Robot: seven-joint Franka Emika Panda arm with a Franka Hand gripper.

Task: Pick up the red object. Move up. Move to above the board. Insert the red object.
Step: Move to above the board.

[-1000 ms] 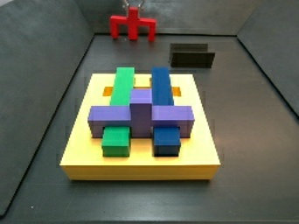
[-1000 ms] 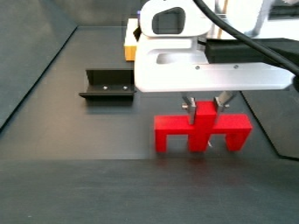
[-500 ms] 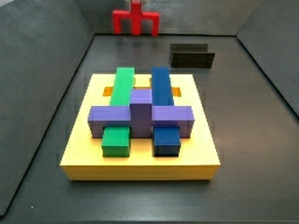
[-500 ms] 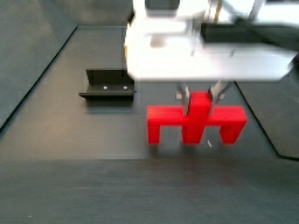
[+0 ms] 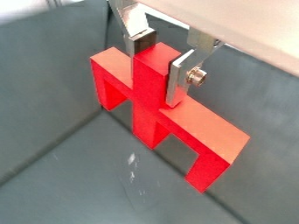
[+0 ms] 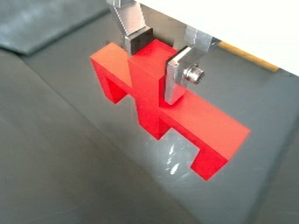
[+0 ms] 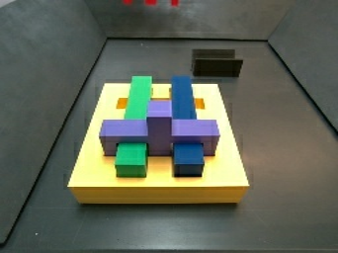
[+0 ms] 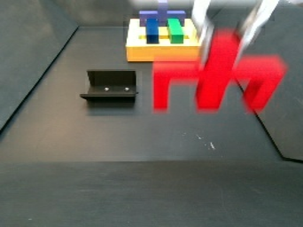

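Red object (image 5: 158,109) clamped by its post in claw (image 5: 162,59), clear of floor

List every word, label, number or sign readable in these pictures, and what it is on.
None: no readable text on the red object, held in the gripper jaws off the floor, nor on the board, its blocks, or the fixture.

Yellow board (image 7: 93,170) with coloured blocks; red object (image 7: 152,3) at top edge, gripper unseen
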